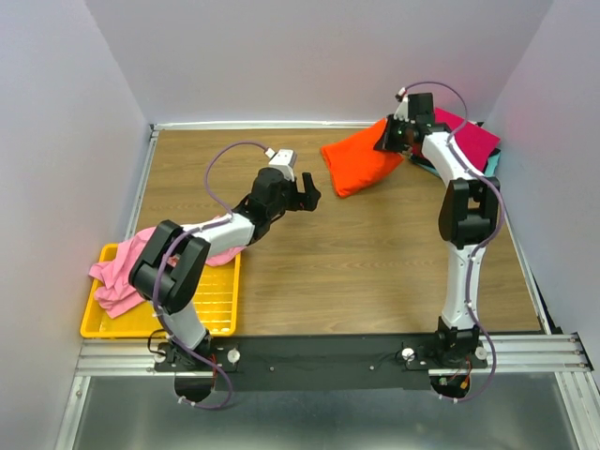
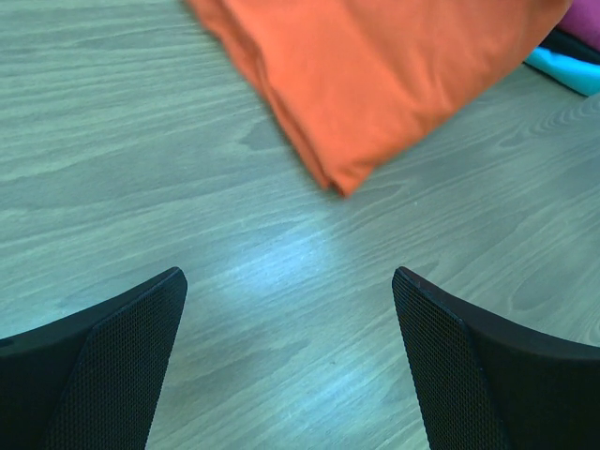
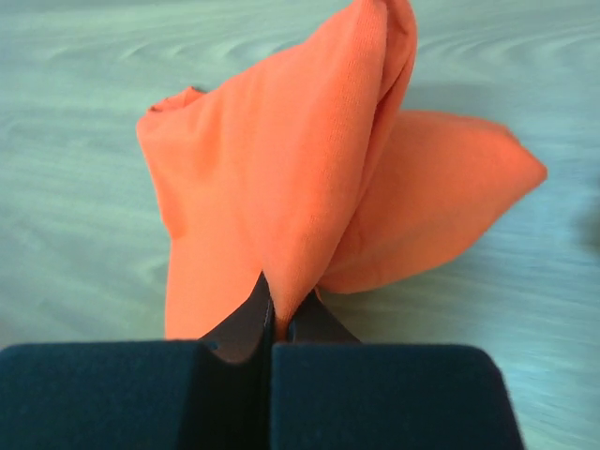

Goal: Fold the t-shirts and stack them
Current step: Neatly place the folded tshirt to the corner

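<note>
Orange t-shirt [image 1: 361, 164], far-right of table [image 1: 375, 272]: looks soft, light, droopy. Right gripper [image 3: 278, 314] pinches a folded edge, the sensible hold. Left gripper [image 2: 289, 281] spread wide, empty.

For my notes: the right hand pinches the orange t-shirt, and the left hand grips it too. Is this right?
Not the left hand: it is open, holding nothing, as the left wrist view shows. The right hand does pinch the orange t-shirt.

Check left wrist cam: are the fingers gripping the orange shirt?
No, the left fingers stand wide open with nothing between them, short of the orange shirt.
</note>
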Controlling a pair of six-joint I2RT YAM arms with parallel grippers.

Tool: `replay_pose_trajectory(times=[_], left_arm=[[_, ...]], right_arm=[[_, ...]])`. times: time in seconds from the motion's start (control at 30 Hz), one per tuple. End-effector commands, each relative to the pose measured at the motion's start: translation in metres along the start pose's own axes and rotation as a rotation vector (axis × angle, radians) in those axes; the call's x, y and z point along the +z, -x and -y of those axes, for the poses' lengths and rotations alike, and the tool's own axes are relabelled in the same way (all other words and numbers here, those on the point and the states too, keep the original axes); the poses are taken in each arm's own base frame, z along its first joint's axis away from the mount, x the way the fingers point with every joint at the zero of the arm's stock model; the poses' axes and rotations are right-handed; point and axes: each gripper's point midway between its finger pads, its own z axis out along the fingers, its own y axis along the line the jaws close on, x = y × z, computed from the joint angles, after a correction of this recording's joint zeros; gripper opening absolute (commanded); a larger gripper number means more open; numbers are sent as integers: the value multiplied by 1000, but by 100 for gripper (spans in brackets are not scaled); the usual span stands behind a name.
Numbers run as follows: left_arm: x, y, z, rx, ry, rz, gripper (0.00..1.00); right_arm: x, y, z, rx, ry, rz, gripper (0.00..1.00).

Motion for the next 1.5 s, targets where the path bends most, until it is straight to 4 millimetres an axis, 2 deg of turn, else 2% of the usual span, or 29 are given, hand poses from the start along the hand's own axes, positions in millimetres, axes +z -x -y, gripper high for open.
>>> replay_pose_trajectory(times=[0.0, 0.2, 0.23, 0.37, 0.47, 0.67, 0.83, 0.93, 0.97, 1.1, 1.27, 1.47], left_arm=[[-10, 8, 0, 20, 5, 29, 98], [-22, 15, 1, 22, 10, 57, 98], [-23, 15, 1, 25, 10, 57, 98], [-24, 11, -1, 28, 13, 50, 98], [-23, 8, -8, 28, 46, 51, 98], [-27, 4, -15, 23, 79, 51, 98], [-26, 2, -18, 21, 90, 47, 98], [-24, -1, -19, 15, 94, 43, 98], [-22, -6, -20, 9, 94, 30, 98], [-21, -9, -21, 8, 93, 22, 98], [-19, -11, -22, 6, 96, 15, 98], [-16, -18, -22, 3, 87, -3, 98]], right_arm=[[5, -2, 40, -4, -219, -23, 1], [-3, 34, 53, -5, -323, 71, 0], [-7, 47, 52, -14, -335, 106, 0], [-16, 81, 52, -24, -357, 192, 1], [-26, 106, 55, -29, -374, 260, 0], [-55, 147, 82, -9, -421, 377, 0], [-75, 171, 88, -8, -408, 452, 0], [-94, 183, 103, 13, -419, 491, 1], [-108, 189, 117, 38, -413, 512, 1], [-119, 192, 129, 62, -426, 529, 1], [-131, 196, 137, 105, -385, 547, 1], [-157, 204, 146, 136, -387, 584, 1]])
